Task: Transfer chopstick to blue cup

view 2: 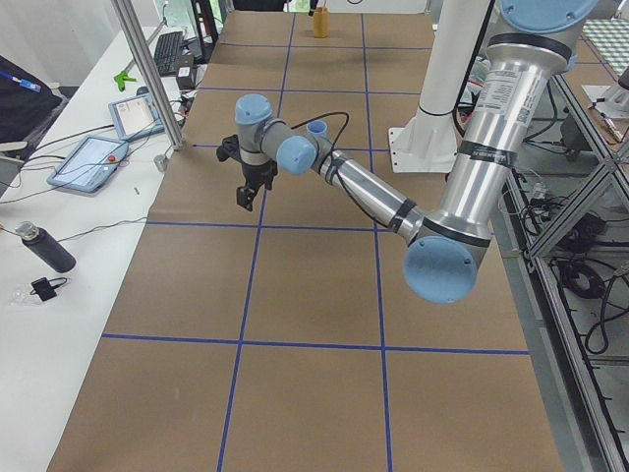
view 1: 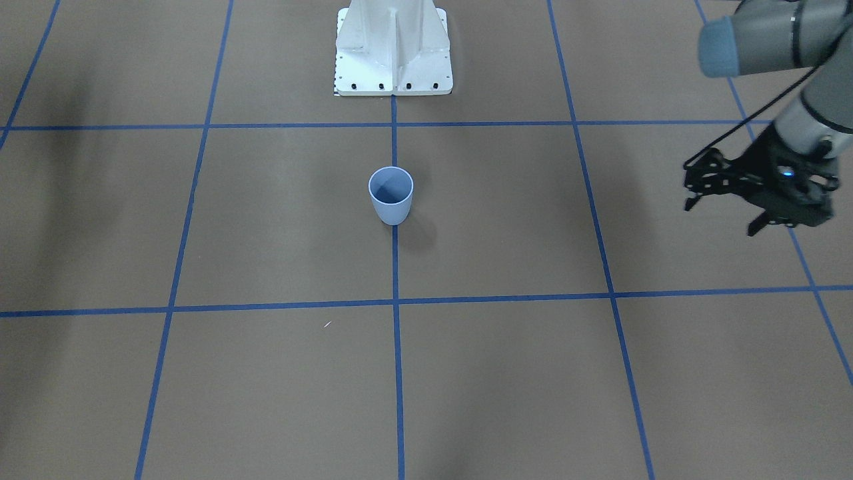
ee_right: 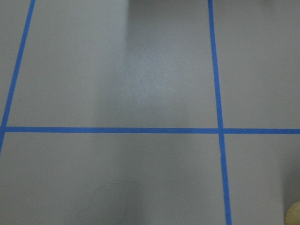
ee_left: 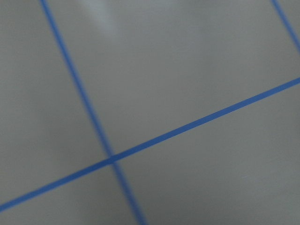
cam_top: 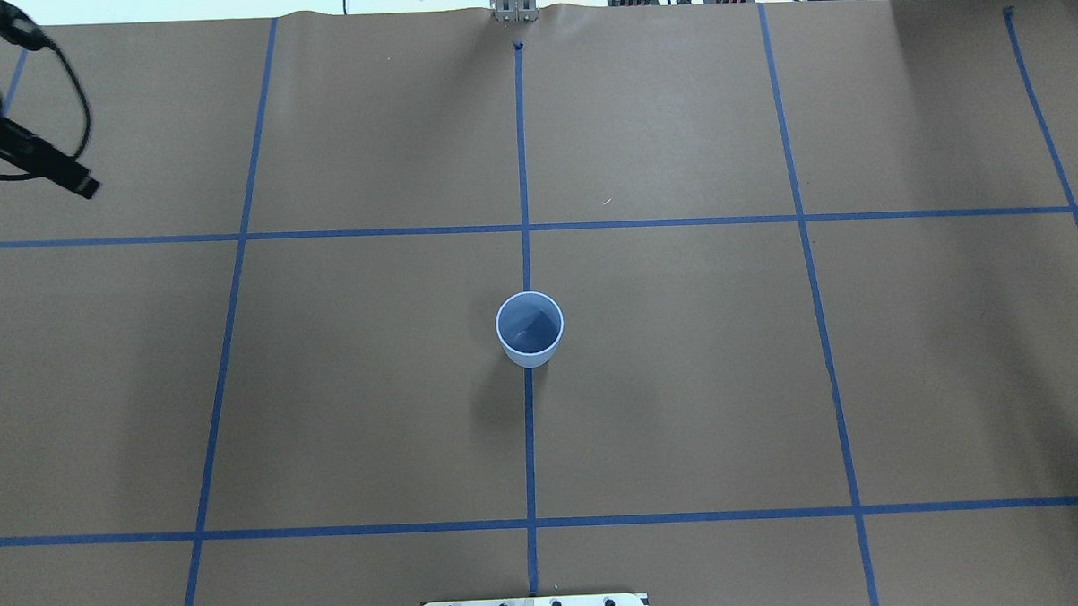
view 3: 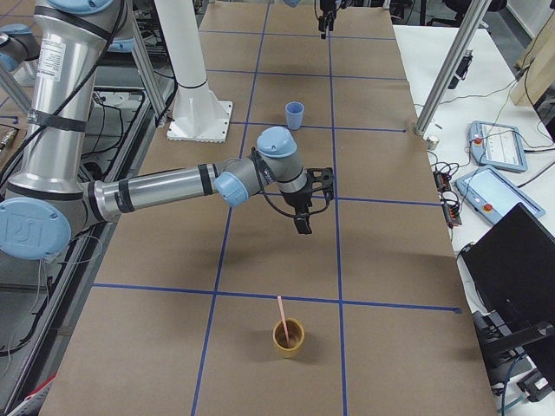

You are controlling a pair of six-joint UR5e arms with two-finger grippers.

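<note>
No legible text, number or sign. Print (view 2: 488,93) on left arm (view 2: 373,192) too small to read.

Upright pale blue cup (view 1: 390,200) mid-table; pink chopstick (view 3: 281,310) aslant in brown cup (view 3: 289,340).

a brown tabletop (cam_top: 685,379) carries a grid of blue tape (cam_top: 377,529). an orange-brown cup (view 3: 289,338) stands upright near its right end. a white surface (view 2: 59,324) alongside holds tablets (view 2: 88,162), a black bottle (view 2: 44,248) and a laptop (view 3: 520,260).
</note>
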